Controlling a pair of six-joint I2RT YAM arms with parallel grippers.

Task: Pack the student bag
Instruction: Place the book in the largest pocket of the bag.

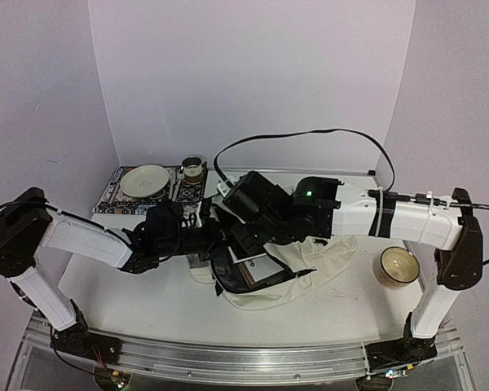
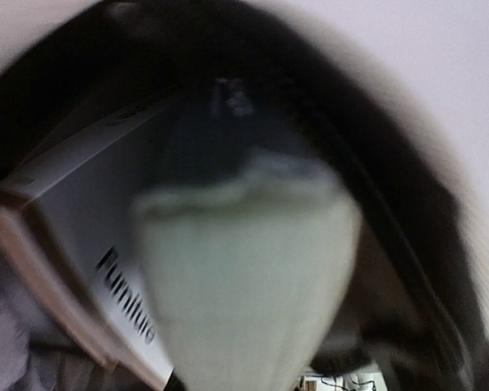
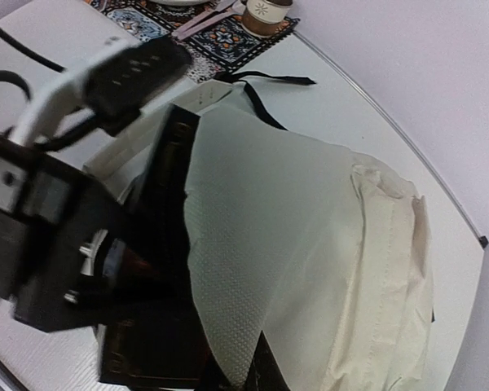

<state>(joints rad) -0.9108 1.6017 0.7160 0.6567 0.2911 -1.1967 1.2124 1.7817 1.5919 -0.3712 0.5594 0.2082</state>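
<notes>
The bag [image 1: 330,259] is soft cream cloth, slack and creased, with a stitched seam along its edge and a black zip band around its mouth. It lies flat in the middle of the white counter [image 1: 138,297], under the point where both arms meet. Its long axis runs across the counter. The dark-rimmed mouth points left, toward the left arm, and the limp body trails off to the right. A thin black strap lies loose on the counter beyond it.

A flat, hard-edged book [image 1: 257,267] sits in the mouth. It has a pale cover and black lettering, and the left wrist view shows the black rim arching over it.

The right claw [image 3: 253,187] has its dark fingers against the cream cloth. I cannot tell whether any cloth is caught between them.

The left claw [image 2: 244,228] is at the mouth of the bag. A blurred, pale shape stands before its camera, so I cannot tell whether the claw is spread or closed.

A round, glossy, tan bowl [image 1: 399,265] stands to the right, just beside the bag. At the far left, a patterned woven mat [image 1: 107,198] carries a round pale plate [image 1: 144,180] and a small banded cup [image 1: 193,169].
</notes>
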